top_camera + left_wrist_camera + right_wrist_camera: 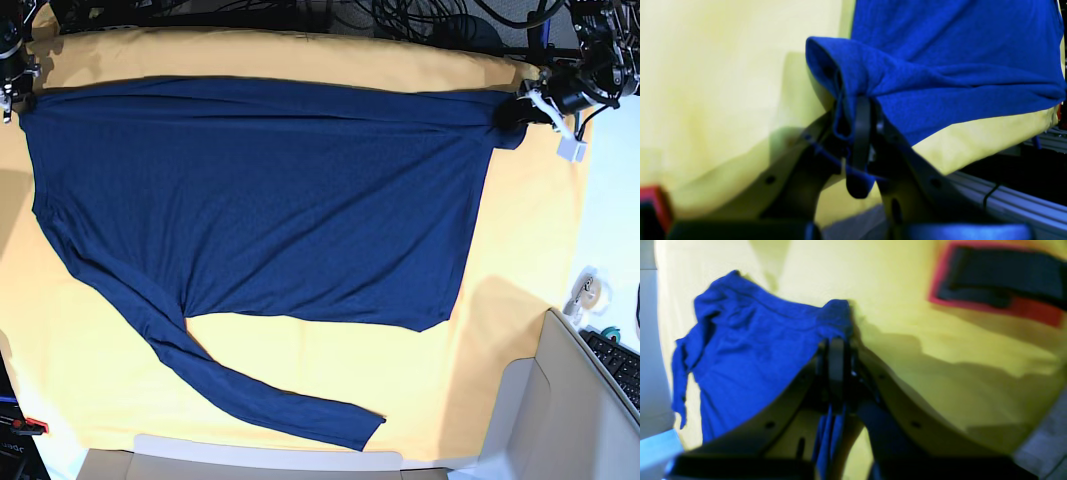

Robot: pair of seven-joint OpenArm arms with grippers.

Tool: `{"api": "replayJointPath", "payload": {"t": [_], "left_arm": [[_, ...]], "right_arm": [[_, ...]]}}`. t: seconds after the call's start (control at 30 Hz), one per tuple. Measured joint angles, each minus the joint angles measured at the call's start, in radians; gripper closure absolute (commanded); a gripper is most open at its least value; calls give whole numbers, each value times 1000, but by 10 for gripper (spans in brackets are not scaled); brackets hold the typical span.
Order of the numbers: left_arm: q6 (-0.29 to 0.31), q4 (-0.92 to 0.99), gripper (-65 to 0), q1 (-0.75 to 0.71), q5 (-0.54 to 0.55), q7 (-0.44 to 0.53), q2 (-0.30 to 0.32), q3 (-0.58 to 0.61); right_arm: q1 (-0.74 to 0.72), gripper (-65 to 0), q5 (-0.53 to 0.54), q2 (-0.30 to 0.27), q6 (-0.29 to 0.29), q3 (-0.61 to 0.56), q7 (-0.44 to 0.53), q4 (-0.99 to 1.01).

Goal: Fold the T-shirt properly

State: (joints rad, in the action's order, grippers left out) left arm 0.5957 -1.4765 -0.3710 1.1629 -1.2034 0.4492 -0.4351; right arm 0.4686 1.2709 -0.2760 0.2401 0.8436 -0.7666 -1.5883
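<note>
Going from the base view's left, your right gripper (837, 340) sits at the far left corner of the yellow-orange table cloth (520, 260), its jaws pressed together on a corner of the T-shirt (260, 200). The shirt, plain dark navy, is stretched taut along the cloth's far edge between both arms, its body spread across the middle. One long sleeve trails diagonally toward the near edge. At the far right corner your left gripper (862, 110) pinches a bunched fold of the shirt's other end.
</note>
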Motion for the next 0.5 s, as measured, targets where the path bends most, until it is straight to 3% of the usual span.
{"api": "replayJointPath", "payload": {"t": [0.27,0.5], "left_arm": [[3,0,0,-42,0,0,-2,-24],[3,-1,0,-51,0,3,0,-24]], "right_arm": [[56,0,0,0,0,0,5,0],[82,0,0,37,-5,0,19,0]]}}
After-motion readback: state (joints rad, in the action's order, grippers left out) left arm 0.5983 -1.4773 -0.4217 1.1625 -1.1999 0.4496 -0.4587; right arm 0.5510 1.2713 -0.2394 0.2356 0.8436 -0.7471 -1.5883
